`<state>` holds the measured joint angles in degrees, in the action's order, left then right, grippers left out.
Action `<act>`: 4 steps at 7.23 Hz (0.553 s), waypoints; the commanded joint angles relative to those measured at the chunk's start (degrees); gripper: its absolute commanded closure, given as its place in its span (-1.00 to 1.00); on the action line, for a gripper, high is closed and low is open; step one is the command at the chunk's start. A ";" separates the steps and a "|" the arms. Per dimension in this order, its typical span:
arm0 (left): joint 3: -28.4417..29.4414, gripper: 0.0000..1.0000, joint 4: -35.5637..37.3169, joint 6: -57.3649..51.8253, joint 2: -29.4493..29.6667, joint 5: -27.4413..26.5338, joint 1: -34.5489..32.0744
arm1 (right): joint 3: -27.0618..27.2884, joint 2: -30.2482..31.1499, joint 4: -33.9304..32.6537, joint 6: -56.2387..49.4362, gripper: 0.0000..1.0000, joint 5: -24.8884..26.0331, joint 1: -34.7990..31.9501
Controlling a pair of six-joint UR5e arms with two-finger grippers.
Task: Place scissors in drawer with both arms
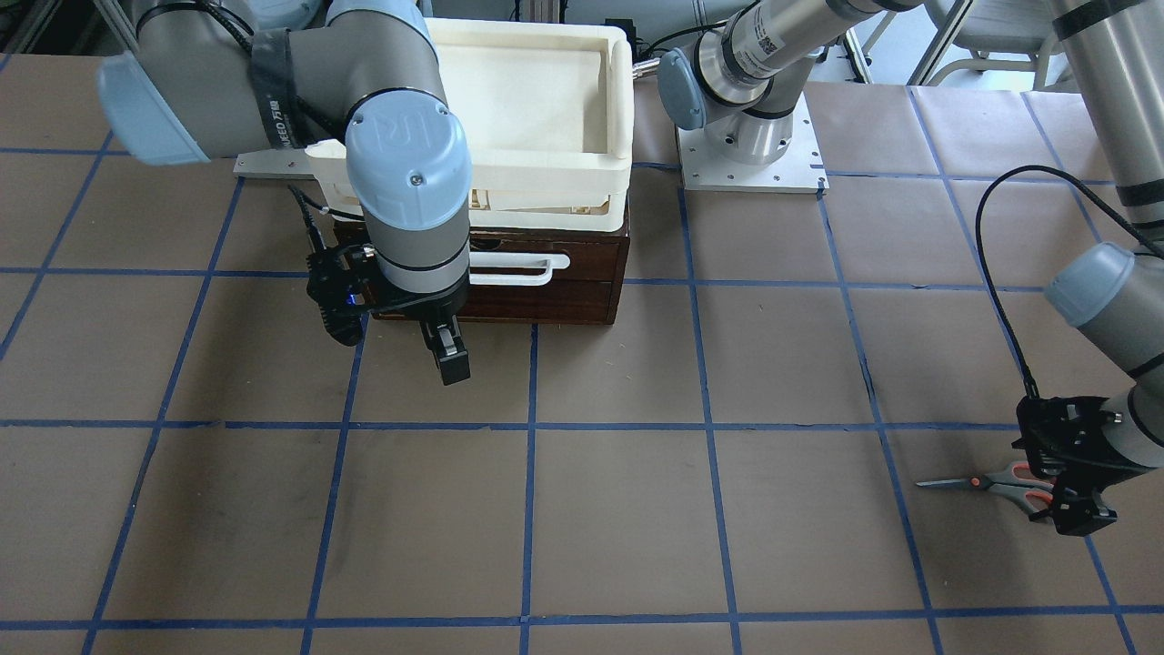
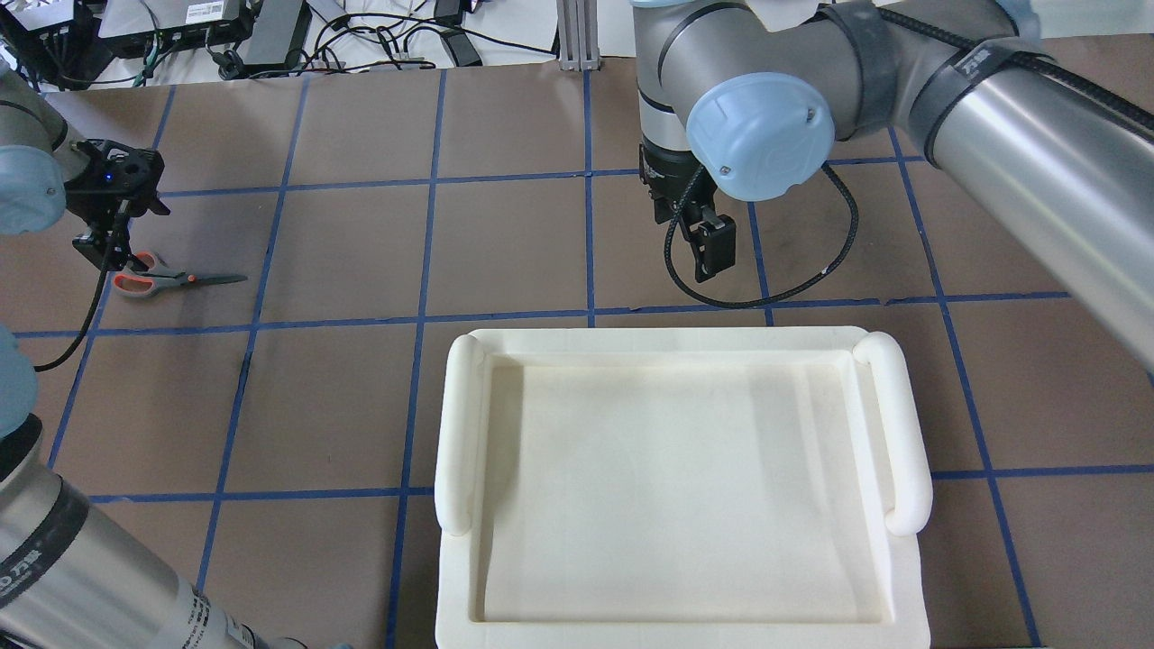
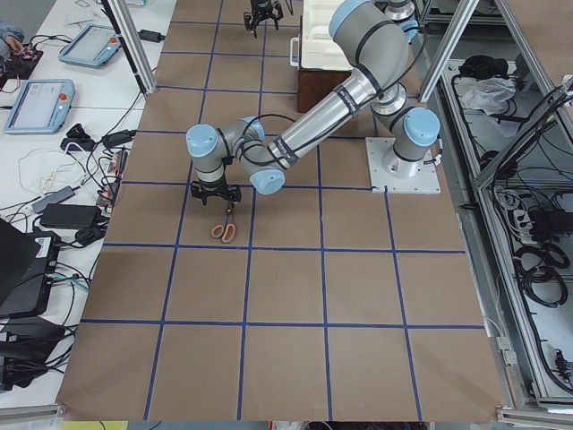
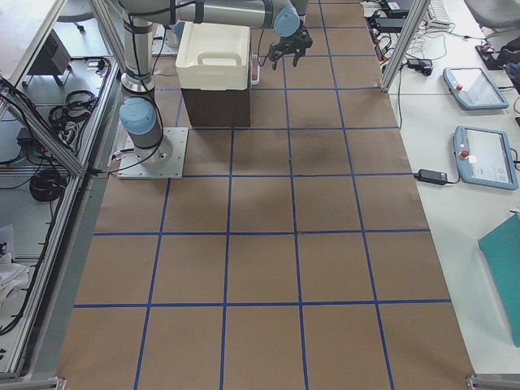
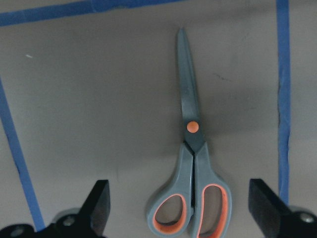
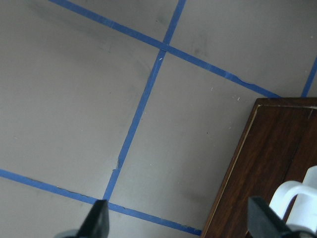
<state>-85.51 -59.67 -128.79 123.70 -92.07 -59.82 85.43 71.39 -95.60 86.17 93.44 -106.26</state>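
The brown paper-covered table (image 1: 618, 509) is gridded with blue tape. In the front-facing view the scissors (image 1: 991, 481) lie flat at lower right, blades closed. The left gripper (image 5: 179, 198) straddles their handles from above, spread wide and holding nothing. The right gripper (image 6: 179, 218), equally wide and empty, hangs before the shut drawer (image 1: 582, 273), upper centre-left.

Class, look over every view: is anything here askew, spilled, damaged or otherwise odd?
Nothing stands out. The scissors lie flat and closed on the table under the open left gripper; the drawer is shut and looks undamaged.
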 commanded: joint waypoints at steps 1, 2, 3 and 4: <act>-0.27 -1.00 0.16 -9.86 2.24 0.04 1.10 | 0.17 -0.73 0.86 6.09 -1.00 -0.62 -1.23; -0.19 -1.00 0.16 -9.64 2.42 -0.30 1.19 | 0.18 -1.43 1.03 10.73 -1.00 -2.54 -1.41; -0.71 -1.00 0.42 -10.42 2.51 -0.57 1.28 | 0.18 -2.39 1.21 14.25 -1.00 -3.08 -1.76; -0.89 -1.00 0.43 -8.95 2.51 -1.18 1.28 | 0.18 -2.57 1.21 15.33 -1.00 -4.05 -2.20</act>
<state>-86.09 -59.33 -138.41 126.11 -92.67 -58.61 85.60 69.35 -94.49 98.92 90.53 -107.97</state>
